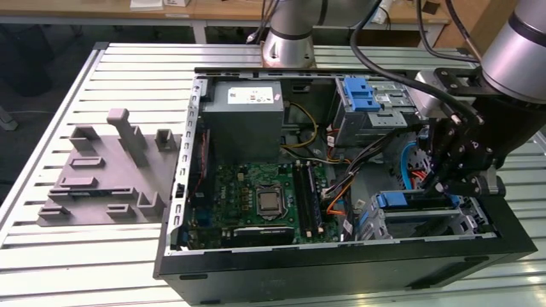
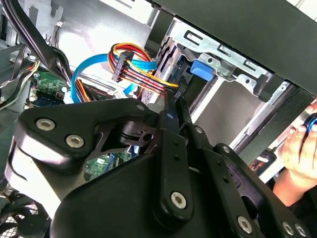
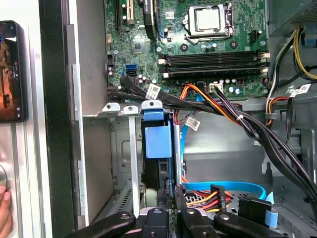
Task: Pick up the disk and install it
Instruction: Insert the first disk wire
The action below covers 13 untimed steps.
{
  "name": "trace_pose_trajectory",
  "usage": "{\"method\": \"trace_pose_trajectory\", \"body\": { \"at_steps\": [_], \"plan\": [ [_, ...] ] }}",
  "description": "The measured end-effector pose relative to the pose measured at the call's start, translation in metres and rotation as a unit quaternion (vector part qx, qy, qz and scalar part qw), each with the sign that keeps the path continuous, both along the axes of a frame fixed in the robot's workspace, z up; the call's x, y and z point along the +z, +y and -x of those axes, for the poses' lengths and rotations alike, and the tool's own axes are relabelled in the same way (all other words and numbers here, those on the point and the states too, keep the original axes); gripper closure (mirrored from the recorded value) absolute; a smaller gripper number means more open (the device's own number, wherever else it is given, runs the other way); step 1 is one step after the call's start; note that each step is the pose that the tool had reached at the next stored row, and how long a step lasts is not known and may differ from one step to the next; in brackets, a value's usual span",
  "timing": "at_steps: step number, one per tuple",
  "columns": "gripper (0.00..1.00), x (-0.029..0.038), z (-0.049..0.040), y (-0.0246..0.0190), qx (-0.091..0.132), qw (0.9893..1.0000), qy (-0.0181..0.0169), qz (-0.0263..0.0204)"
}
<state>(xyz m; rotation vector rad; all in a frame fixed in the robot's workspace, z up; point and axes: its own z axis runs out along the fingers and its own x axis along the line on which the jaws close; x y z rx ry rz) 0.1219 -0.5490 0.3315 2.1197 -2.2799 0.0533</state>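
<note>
The slatted metal surface [image 1: 128,70] carries an open computer case [image 1: 341,268] lying on its side, with bare slats left around it toward the exterior view's left, where a grey moulded fixture [image 1: 107,173] sits right beside the case wall. Inside the case, the grey power supply box [image 1: 243,121] fills one corner, the green motherboard [image 1: 256,198] lies beside it, and an upper drive bay [image 1: 380,105] topped by a blue latch piece [image 1: 358,93] stands near the far wall. Loose cable bundles [image 3: 233,116] in black, orange, yellow and blue cross the room between the motherboard and the lower drive cage [image 3: 116,158], crowding the space beside the cage. The arm [image 1: 520,45] reaches down at the exterior view's right edge of the case, its claw [image 3: 168,203] closed narrowly on the edge of the disk [image 3: 157,144], which stands on edge inside a slot of the lower drive cage, its blue carrier tab showing against the cage's metal rails. The neighbouring slots of the cage look open. A phone [image 3: 11,72] lies just outside the case wall, and a person's hand [image 2: 299,148] is near the case's outer edge.
</note>
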Motion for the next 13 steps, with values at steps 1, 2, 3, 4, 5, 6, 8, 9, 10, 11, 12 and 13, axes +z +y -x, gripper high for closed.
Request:
{"method": "trace_pose_trajectory", "body": {
  "at_steps": [1, 2, 3, 4, 5, 6, 8, 9, 10, 11, 12, 13],
  "plan": [
    [0.84, -0.0003, 0.0, 0.0, 0.0, 1.0, 0.0001, 0.0],
    [0.84, -0.0006, 0.0, 0.0, 0.0, 1.0, 0.0001, 0.0],
    [0.84, -0.001, 0.0, 0.0, 0.0, 1.0, 0.0001, 0.0],
    [0.84, -0.0015, 0.0, 0.0, 0.0, 1.0, 0.0002, -0.0001],
    [0.84, -0.0018, -0.0001, 0.0, 0.0, 1.0, 0.0002, 0.0],
    [0.84, -0.002, -0.0001, 0.0, 0.0, 1.0, 0.0002, 0.0],
    [0.84, -0.0021, -0.0001, 0.0, 0.0, 1.0, 0.0002, 0.0001],
    [0.84, -0.0022, -0.0001, 0.0, 0.0, 1.0, 0.0002, 0.0],
    [0.84, -0.0023, -0.0001, 0.0, 0.0, 1.0, 0.0002, 0.0],
    [0.84, -0.0023, -0.0001, 0.0, 0.0, 1.0, 0.0002, 0.0],
    [0.83, -0.0024, -0.0002, 0.0, 0.0, 1.0, 0.0002, -0.0001],
    [0.83, -0.0025, -0.0002, 0.0, 0.0, 1.0, 0.0002, -0.0001]
  ]
}}
